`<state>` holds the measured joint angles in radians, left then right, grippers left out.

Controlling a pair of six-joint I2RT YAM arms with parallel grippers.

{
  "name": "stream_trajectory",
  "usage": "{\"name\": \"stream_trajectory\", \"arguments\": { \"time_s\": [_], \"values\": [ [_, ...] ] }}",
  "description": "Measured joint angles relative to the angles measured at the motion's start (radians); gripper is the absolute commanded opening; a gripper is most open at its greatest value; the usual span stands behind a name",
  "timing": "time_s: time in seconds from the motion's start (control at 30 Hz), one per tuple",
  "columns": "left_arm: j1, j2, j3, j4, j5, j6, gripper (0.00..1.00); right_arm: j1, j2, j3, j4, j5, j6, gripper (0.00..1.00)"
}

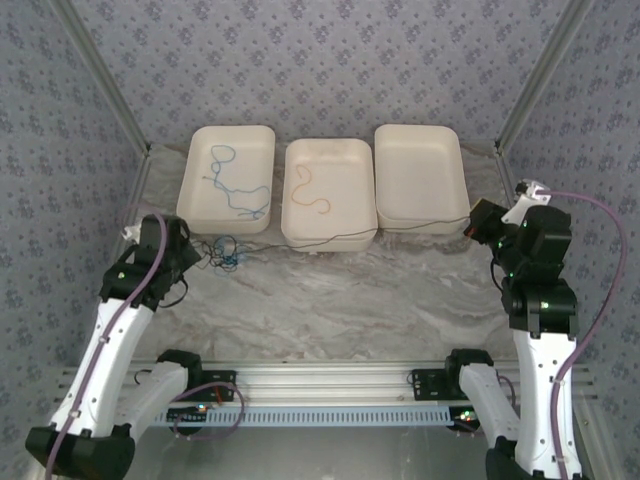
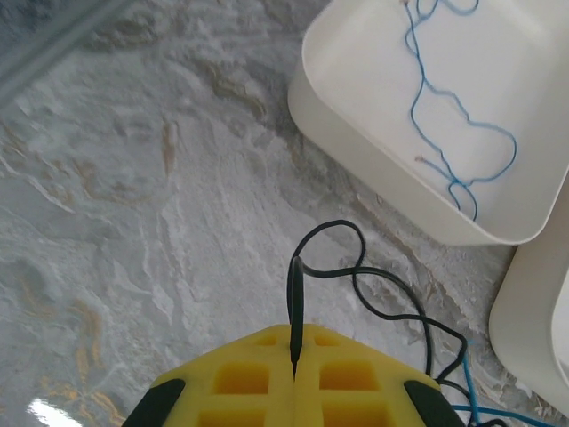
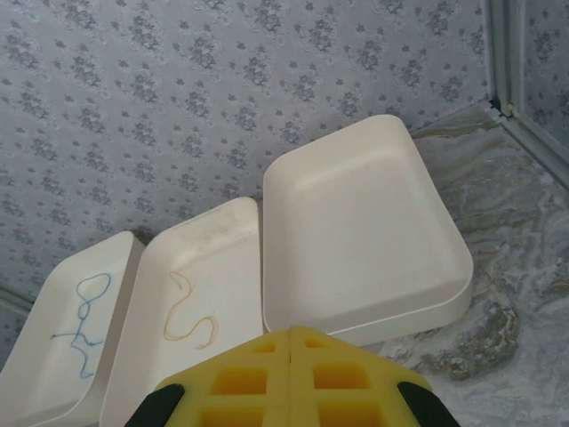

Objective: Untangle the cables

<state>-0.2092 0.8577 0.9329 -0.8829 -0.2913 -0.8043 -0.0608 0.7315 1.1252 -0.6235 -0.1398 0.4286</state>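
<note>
My left gripper is raised above the marble table in front of the left tray, shut on the end of the black cable. That cable loops beside it, mixes with a blue strand in a small tangle, then runs right past the tray fronts to my right gripper. The right gripper is shut; its wrist view hides the cable end. A blue cable lies in the left tray. A yellow-tan cable lies in the middle tray.
Three white trays stand side by side at the back: left, middle, right, the right one bare inside. Patterned walls and metal posts close in the back and sides. Open marble table lies between the arms.
</note>
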Motion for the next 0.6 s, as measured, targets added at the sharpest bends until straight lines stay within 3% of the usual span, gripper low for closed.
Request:
{"name": "stream_trajectory", "arguments": {
  "time_s": [0.1,0.23,0.4,0.5,0.6],
  "values": [
    [0.0,0.024,-0.14,0.094,0.098,-0.034,0.11,0.012,0.023,0.014,0.014,-0.058,0.008,0.0],
    [-0.006,0.085,-0.325,0.182,0.206,-0.082,0.35,0.068,0.04,0.012,0.013,-0.115,0.012,0.0],
    [-0.029,0.08,-0.356,0.191,0.239,-0.105,0.45,0.188,0.065,-0.011,-0.003,-0.145,0.01,0.0],
    [-0.134,0.025,-0.318,0.193,0.218,-0.098,0.44,0.264,0.07,-0.044,-0.019,-0.134,0.007,0.0],
    [-0.32,0.014,-0.256,0.223,0.19,-0.078,0.45,0.286,0.073,-0.06,-0.044,-0.116,0.003,0.0]
  ]
}}
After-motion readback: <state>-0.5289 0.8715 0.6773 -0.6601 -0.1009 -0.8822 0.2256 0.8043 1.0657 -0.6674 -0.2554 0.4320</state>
